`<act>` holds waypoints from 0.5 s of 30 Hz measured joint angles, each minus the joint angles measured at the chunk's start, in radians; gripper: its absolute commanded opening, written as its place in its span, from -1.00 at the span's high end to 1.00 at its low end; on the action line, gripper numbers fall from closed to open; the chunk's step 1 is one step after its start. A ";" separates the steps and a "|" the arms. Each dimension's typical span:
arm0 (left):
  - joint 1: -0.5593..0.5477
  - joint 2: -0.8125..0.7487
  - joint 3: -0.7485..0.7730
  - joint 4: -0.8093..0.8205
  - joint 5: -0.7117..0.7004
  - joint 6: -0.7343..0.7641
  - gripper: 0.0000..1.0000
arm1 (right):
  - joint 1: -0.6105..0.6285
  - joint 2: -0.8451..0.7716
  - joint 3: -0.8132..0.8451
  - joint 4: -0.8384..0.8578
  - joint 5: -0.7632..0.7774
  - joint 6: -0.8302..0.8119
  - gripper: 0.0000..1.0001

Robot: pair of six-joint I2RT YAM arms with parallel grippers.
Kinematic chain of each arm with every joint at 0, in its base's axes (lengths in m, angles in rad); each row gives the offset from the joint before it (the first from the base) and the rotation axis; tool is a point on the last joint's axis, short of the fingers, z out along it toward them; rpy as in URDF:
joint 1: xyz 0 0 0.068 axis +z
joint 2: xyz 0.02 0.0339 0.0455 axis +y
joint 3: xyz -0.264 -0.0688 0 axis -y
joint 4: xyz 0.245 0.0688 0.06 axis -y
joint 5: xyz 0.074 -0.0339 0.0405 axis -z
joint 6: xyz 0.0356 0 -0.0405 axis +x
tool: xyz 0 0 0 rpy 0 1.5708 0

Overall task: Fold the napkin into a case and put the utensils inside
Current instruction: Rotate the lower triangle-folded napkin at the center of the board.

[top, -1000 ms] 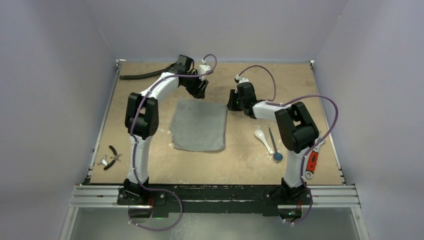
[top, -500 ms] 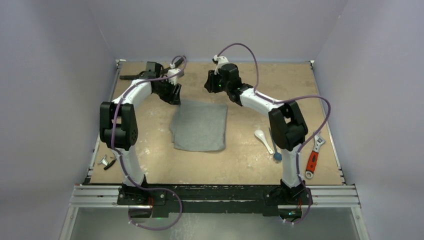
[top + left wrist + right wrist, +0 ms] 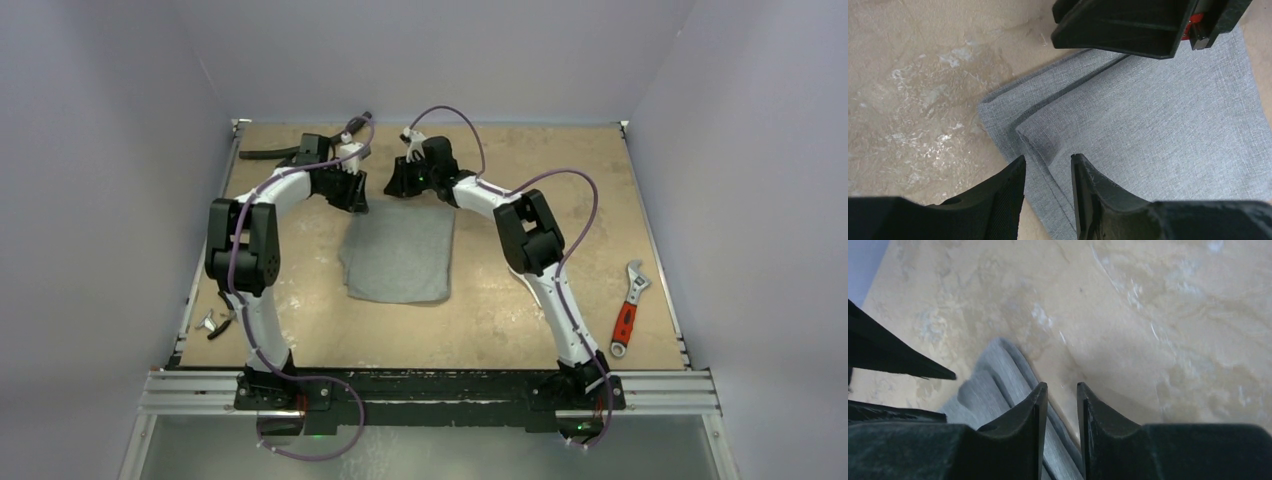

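Note:
The grey napkin (image 3: 400, 255) lies flat mid-table, folded in layers whose stepped edges show at its far left corner (image 3: 1013, 115). My left gripper (image 3: 352, 194) hovers low over that corner, its jaws (image 3: 1048, 157) open with a small gap straddling the layered edge and nothing pinched. My right gripper (image 3: 396, 184) is close beside it at the far edge; its jaws (image 3: 1062, 385) stand narrowly open over the napkin's edge (image 3: 998, 375). The two grippers nearly face each other. The utensils are partly hidden under the right arm.
A red-handled wrench (image 3: 626, 312) lies at the right. Black pliers (image 3: 222, 320) sit near the front left edge. A black hose (image 3: 268, 155) runs along the far left corner behind the left arm. The right forearm (image 3: 545, 285) spans the table right of the napkin.
The right arm swung left from the napkin's right side to its far edge, now partly covering the utensils. The left gripper moved left to the far left corner and its jaws narrowed.

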 measured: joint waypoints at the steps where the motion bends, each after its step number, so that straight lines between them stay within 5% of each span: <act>1: -0.001 0.001 0.000 0.005 -0.002 -0.004 0.25 | 0.000 0.012 0.027 -0.005 -0.009 0.002 0.37; 7: -0.016 0.066 0.001 0.015 -0.028 -0.006 0.41 | -0.002 0.024 0.044 -0.008 -0.045 0.002 0.46; 15: -0.069 0.127 0.075 0.010 -0.041 -0.006 0.87 | -0.023 -0.170 -0.319 0.092 -0.050 0.008 0.59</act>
